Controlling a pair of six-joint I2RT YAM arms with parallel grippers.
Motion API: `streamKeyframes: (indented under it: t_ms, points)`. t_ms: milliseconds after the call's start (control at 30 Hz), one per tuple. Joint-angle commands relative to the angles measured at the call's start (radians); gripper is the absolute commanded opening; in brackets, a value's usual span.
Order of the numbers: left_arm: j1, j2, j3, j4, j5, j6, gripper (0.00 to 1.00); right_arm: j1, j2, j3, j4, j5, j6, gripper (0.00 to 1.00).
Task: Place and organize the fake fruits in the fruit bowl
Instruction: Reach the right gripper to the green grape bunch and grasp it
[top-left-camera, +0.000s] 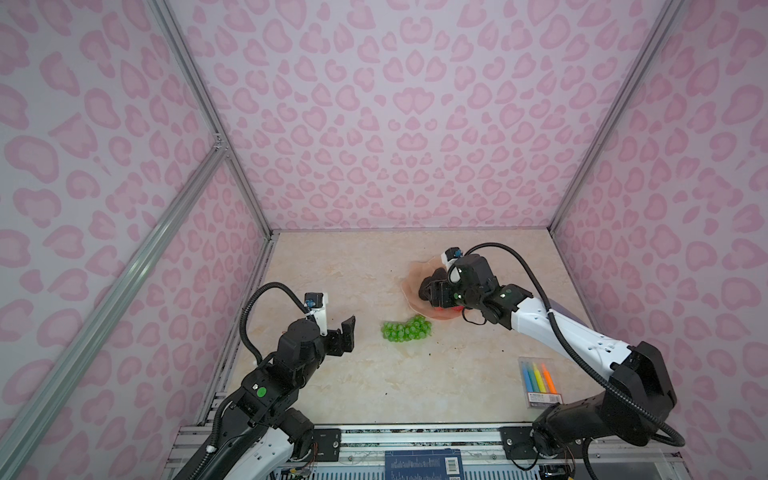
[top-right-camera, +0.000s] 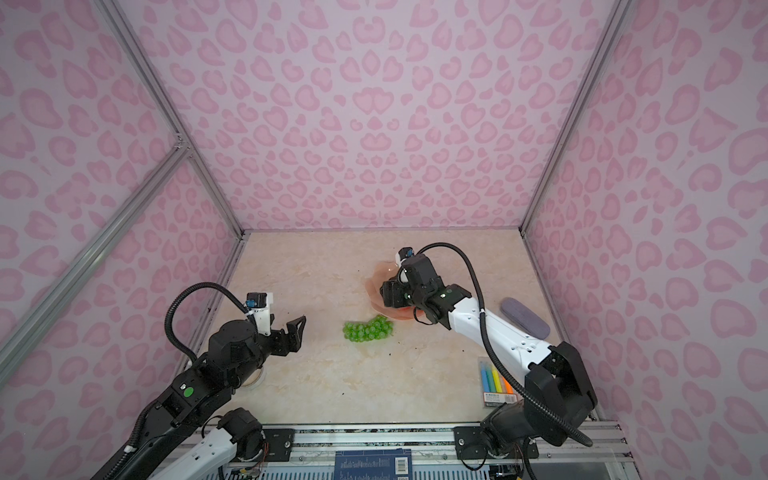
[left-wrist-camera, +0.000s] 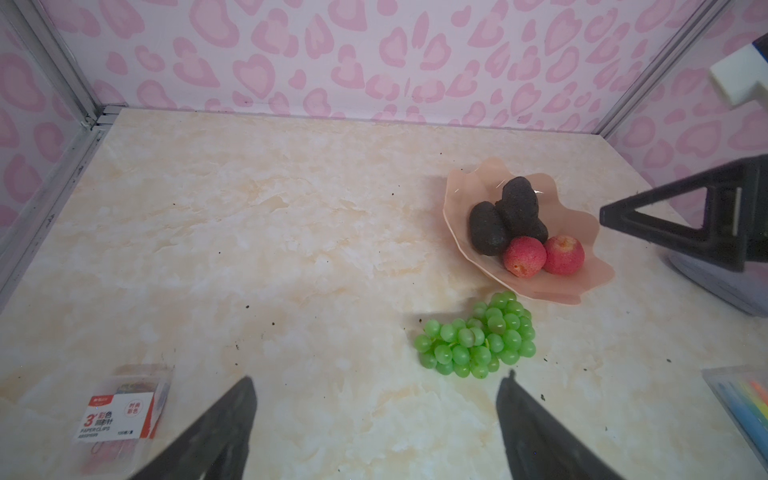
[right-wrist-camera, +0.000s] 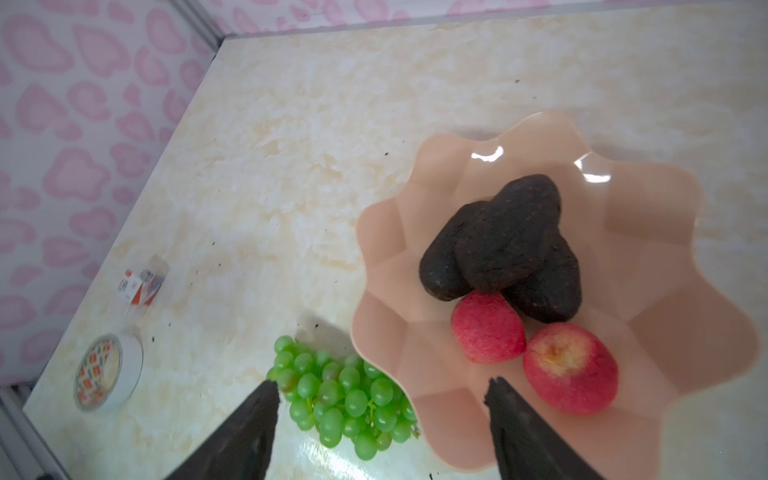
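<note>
The fruit bowl (right-wrist-camera: 665, 232) sits under the right gripper (right-wrist-camera: 382, 382), whose jaws stand spread and empty. In both top views that arm covers most of the bowl (top-left-camera: 411, 286). The right wrist view shows what is inside: three stacked avocados (right-wrist-camera: 511, 241) and two apples (right-wrist-camera: 488, 328). The grapes (left-wrist-camera: 478, 336) lie on the table just beside the rim, ahead of the left gripper (left-wrist-camera: 379, 377), which is also spread wide and holds nothing.
</note>
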Motion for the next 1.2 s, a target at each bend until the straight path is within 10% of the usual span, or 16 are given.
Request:
streamKeyframes:
  t_ms: [0,1167]
  points:
    - [0.001,0.002,0.007,0.023,0.009,0.015,0.91,0.039,-0.011,-0.027,0.013,-0.088,-0.190,0.81]
    - [0.001,-0.033,-0.008,0.023,0.040,0.008,0.91,0.211,0.451,0.209,-0.125,-0.044,-0.696,0.84]
